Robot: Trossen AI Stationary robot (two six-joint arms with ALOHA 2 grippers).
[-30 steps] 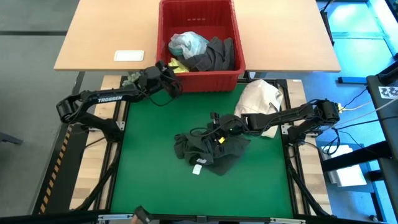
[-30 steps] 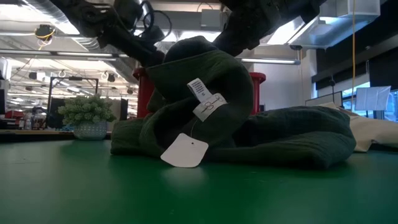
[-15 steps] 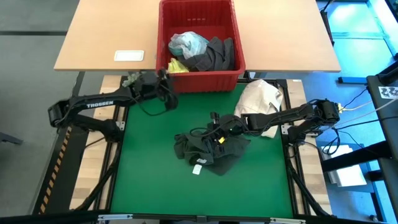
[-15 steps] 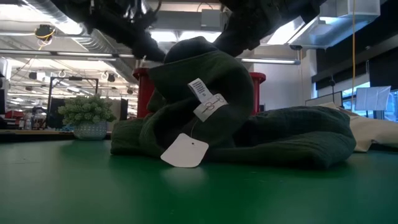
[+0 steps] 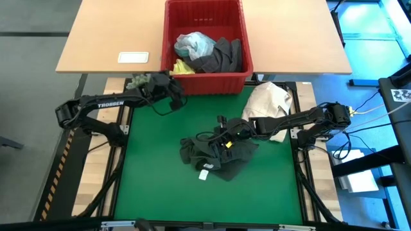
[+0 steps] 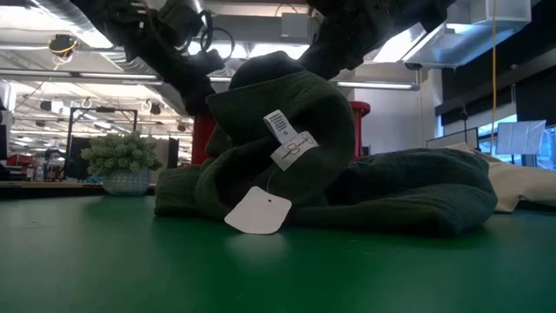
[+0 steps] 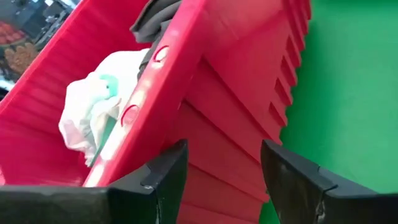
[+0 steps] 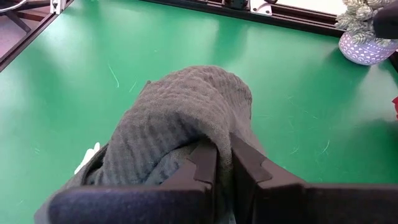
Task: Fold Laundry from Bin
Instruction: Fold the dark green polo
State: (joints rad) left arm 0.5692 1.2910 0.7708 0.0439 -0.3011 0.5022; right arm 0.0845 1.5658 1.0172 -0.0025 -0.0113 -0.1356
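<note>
Folding laundry on the green worktop (image 5: 154, 167), with more clothes waiting in the red bin (image 5: 207, 80) at its far edge.

Grey, pale turquoise and yellow garments (image 5: 205, 54) lie heaped inside the bin, while a dark green shirt (image 5: 215, 153) sits bunched mid-worktop, its paper tag (image 6: 258, 211) lying in front. The right tool (image 5: 223, 138) is pinched shut on a raised fold of that shirt. The left tool (image 7: 222, 168) hovers just outside the bin's near wall, fingers parted and holding nothing. A cream cloth bundle (image 5: 270, 102) lies near the right arm, and a small potted plant (image 6: 122, 163) stands beside the bin.
</note>
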